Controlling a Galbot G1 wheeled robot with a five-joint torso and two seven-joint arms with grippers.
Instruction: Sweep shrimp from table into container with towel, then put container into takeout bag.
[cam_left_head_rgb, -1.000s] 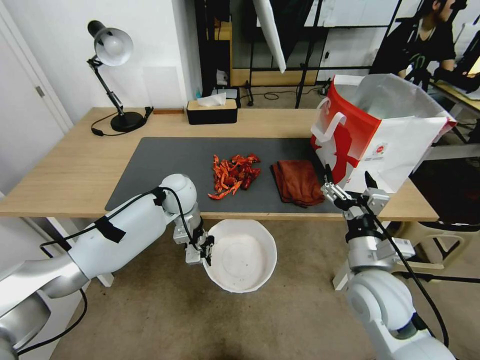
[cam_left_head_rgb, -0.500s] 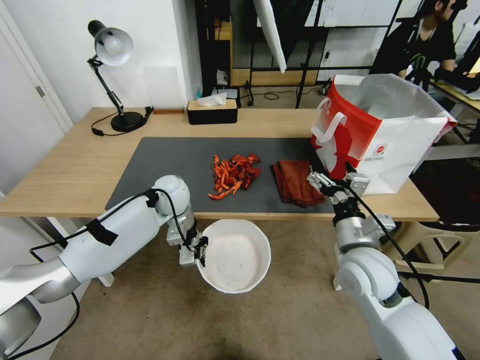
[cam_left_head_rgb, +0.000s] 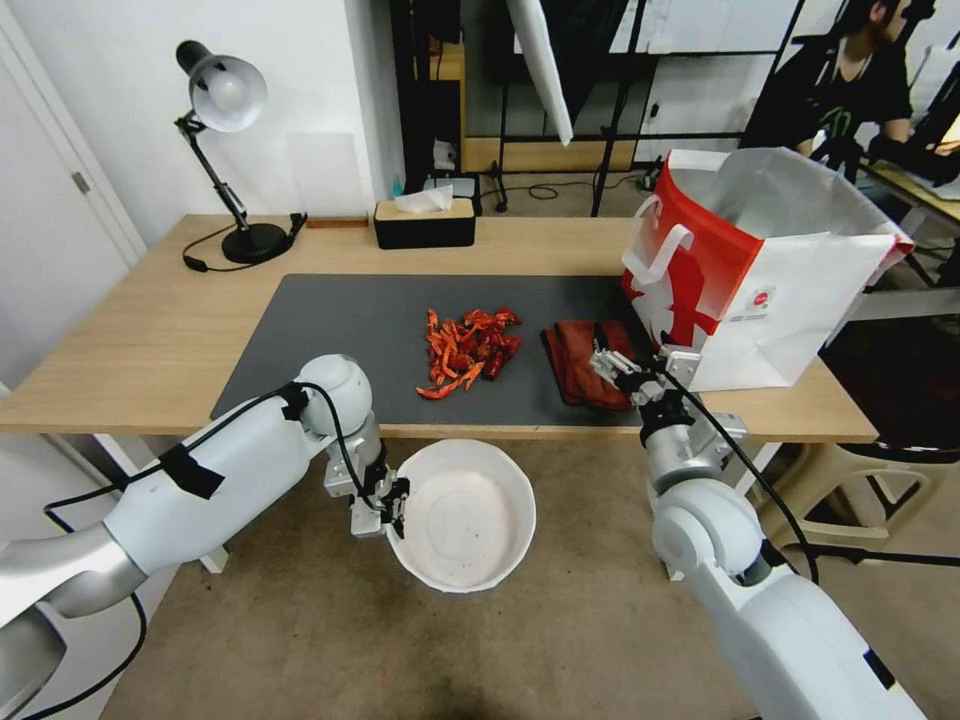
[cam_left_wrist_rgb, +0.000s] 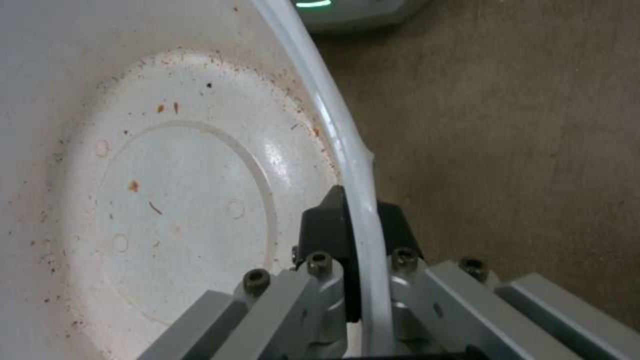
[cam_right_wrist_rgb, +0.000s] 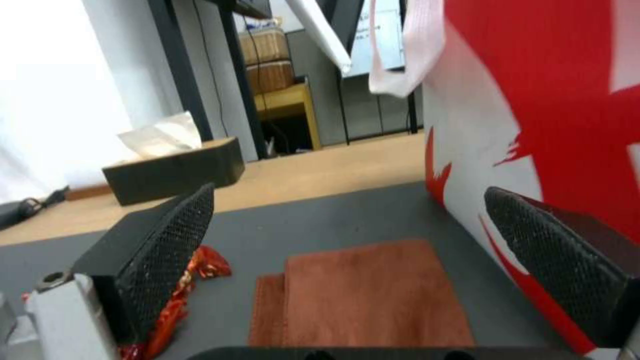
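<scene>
Lying folded, rust-brown towel (cam_left_head_rgb: 587, 362) beside glossy red-orange shrimp (cam_left_head_rgb: 468, 350).

On the table (cam_left_head_rgb: 150, 340) we see shrimp (cam_left_head_rgb: 468, 350) left of the towel (cam_left_head_rgb: 585, 362); takeout bag (cam_left_head_rgb: 760, 270) right; container (cam_left_head_rgb: 462, 515) below the table's front edge

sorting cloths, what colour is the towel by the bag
Rust-brown towel; the right wrist view shows it best.

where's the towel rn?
In the head view the towel lies on the dark mat right of centre, between the shrimp and the takeout bag, with the open right gripper over its near right edge.
</scene>
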